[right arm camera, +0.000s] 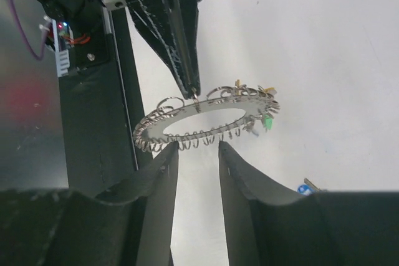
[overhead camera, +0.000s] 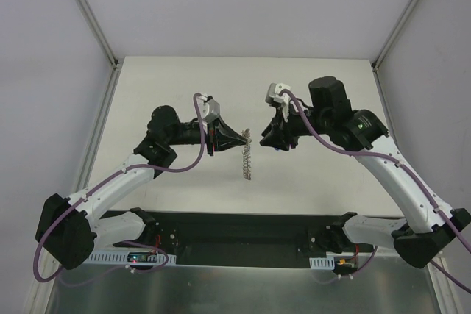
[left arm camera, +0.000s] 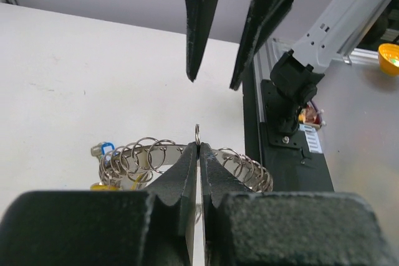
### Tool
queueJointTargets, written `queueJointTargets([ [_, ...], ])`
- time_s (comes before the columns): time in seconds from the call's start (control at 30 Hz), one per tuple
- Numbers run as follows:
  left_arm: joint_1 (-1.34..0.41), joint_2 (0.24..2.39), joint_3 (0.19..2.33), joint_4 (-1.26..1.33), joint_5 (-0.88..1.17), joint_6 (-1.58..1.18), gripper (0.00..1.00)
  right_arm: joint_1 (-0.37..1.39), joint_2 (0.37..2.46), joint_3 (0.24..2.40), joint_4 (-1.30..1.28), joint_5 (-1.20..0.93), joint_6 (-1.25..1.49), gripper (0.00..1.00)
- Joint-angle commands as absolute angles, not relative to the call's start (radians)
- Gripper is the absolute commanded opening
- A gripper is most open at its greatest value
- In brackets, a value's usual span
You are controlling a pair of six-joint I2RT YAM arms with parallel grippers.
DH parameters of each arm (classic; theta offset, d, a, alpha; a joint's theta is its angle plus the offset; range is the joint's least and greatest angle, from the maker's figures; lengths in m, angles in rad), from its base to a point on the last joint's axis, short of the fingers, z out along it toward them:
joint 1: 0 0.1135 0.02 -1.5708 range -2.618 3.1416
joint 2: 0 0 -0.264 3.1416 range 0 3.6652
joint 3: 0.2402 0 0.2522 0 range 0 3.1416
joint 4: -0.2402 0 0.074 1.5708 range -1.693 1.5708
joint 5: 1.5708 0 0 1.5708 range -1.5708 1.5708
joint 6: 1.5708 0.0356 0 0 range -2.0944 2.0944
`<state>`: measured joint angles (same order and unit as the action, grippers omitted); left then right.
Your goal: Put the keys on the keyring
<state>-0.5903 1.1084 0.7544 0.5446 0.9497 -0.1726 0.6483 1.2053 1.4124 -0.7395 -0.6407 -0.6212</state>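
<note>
The left gripper [left arm camera: 198, 149] is pinched tight on one thin wire loop at the rim of the keyring [right arm camera: 206, 116]. The keyring is a flat grey metal band with a wide hole, fringed with coiled loops, held above the matte white table [overhead camera: 184, 93]. Small plastic-headed keys [right arm camera: 269, 123] dangle from it. The right gripper [right arm camera: 197, 147] stands just beside it, jaws parted and holding nothing.

Left pincer [left arm camera: 198, 149] pinched tight, right pincer [right arm camera: 197, 149] parted, tips facing.

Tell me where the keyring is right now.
In the top view the keyring is near the middle of the table, pinched at its rim by the shut left pincer; the open right pincer is right of it, not touching.
</note>
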Motion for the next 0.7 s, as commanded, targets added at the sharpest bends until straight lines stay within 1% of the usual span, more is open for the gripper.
queueJointTargets([
  [0.0,-0.598,1.08,0.747,0.774,0.927,-0.267,0.0,0.624,1.17,1.356,-0.546,-0.804,-0.542,0.35],
  [0.1,-0.598,1.086,0.739,0.837,0.922,-0.305,0.0,0.62,1.175,1.333,-0.5,-0.822,-0.529,0.36],
  [0.43,-0.598,1.078,0.747,0.873,0.931,-0.337,0.0,0.594,1.198,1.275,-0.338,-0.837,-0.446,0.35],
  [0.67,-0.598,1.08,0.75,0.877,0.937,-0.339,0.0,0.592,1.218,1.289,-0.341,-0.897,-0.44,0.32],
])
